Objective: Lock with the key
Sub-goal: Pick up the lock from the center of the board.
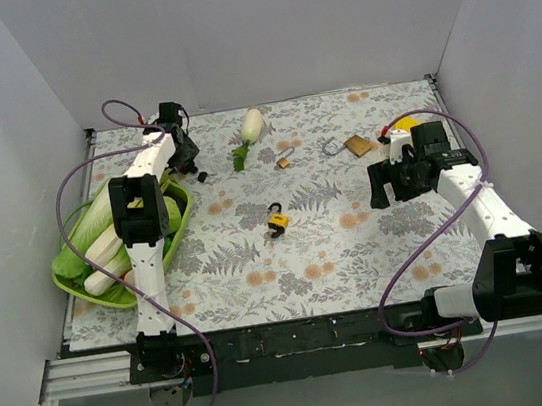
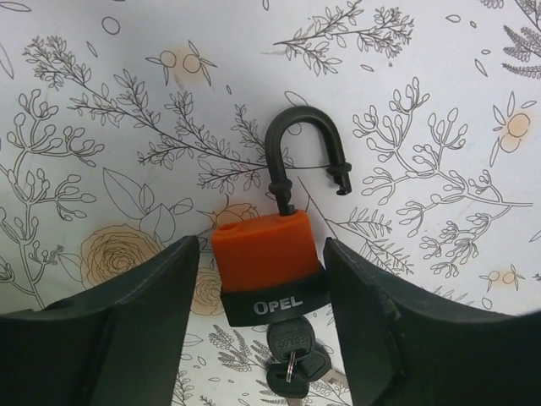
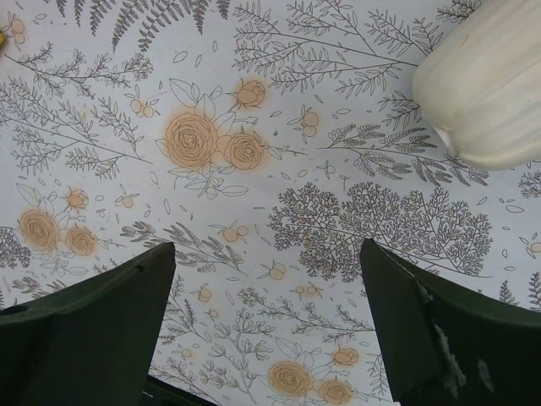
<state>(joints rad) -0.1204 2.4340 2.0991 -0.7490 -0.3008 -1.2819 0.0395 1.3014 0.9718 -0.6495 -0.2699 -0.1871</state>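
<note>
An orange padlock [image 2: 264, 254] with a black base marked OPEL lies flat on the flowered cloth. Its black shackle [image 2: 297, 144] is swung open, and a key [image 2: 292, 342] with a spare on a ring sits in its bottom. My left gripper [image 2: 260, 244] is open, one finger on each side of the lock body, not touching it. In the top view the left gripper [image 1: 187, 161] is at the back left, with a small dark thing [image 1: 203, 176] at its tips. My right gripper [image 1: 381, 193] is open and empty over bare cloth [image 3: 267, 248].
A yellow-orange padlock [image 1: 277, 220] lies mid-table. A brass padlock [image 1: 357, 145] and a small brass lock [image 1: 283, 162] lie further back. A white radish [image 1: 252, 125] lies at the back. A green basket [image 1: 76, 286] of cabbage stands at the left edge. White walls surround the table.
</note>
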